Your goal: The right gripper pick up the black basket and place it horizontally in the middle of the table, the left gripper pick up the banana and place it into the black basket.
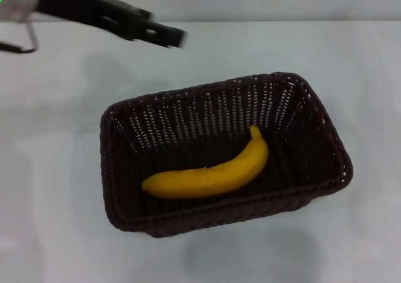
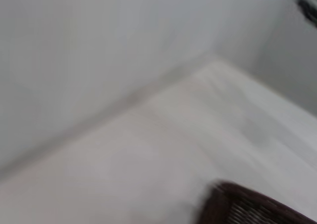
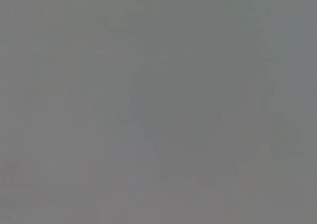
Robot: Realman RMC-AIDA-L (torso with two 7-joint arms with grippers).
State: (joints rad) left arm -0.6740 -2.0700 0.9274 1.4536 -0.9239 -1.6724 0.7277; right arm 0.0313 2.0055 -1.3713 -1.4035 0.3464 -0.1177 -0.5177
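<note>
The black basket stands in the middle of the white table, its long side running left to right. The yellow banana lies flat on the basket's floor, stem toward the back right. My left gripper hangs in the air above the table, behind and to the left of the basket, holding nothing; its arm with the green light reaches in from the upper left. A corner of the basket shows in the left wrist view. My right gripper is out of view; the right wrist view shows only plain grey.
The table's far edge meets a pale wall behind the basket. Bare tabletop lies on all sides of the basket.
</note>
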